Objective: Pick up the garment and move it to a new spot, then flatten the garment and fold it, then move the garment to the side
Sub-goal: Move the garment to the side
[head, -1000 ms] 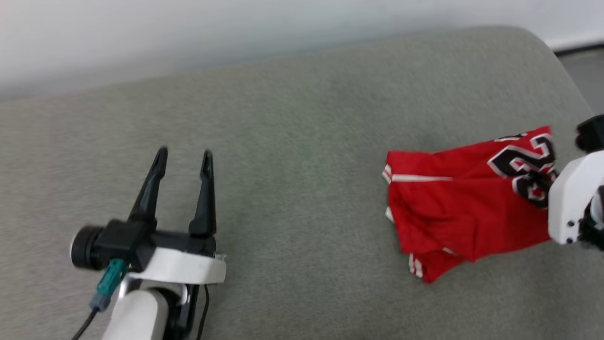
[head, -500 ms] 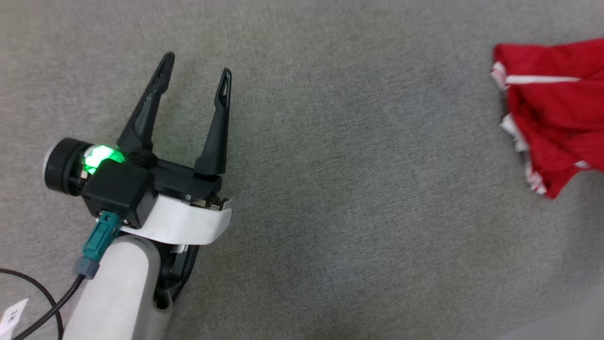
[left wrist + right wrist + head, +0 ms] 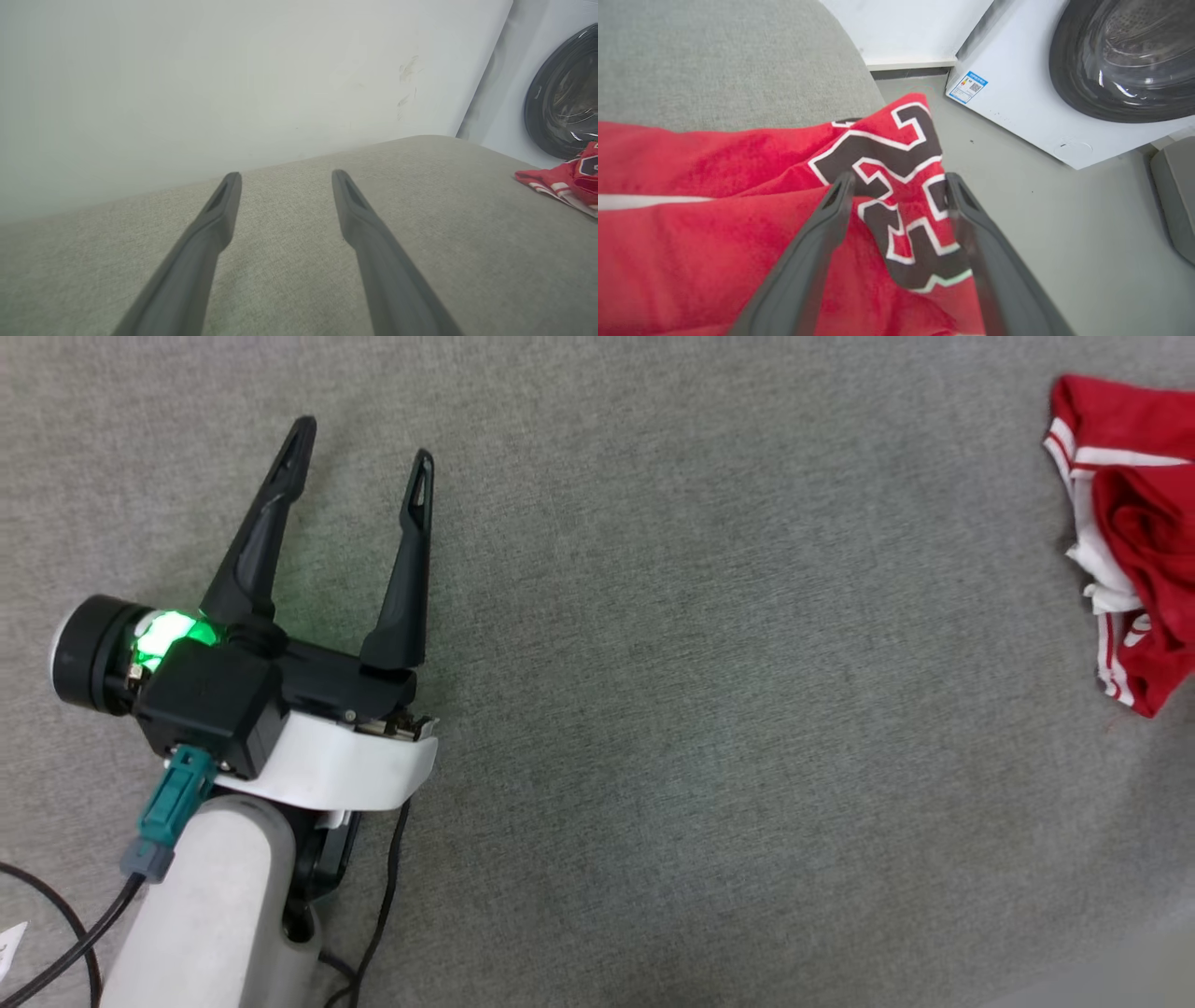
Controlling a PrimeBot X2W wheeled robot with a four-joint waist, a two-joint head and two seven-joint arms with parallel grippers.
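- Soft grey-green cushion (image 3: 653, 709), wide and flat, with a round far corner.
- Red garment (image 3: 1139, 551) bunched up on top of it, way over by the right edge.
- White stripes and a big black number with white lines on the red cloth.

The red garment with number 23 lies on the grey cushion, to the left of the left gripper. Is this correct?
Not quite: the head view shows the garment to the right of the left gripper. The rest holds.
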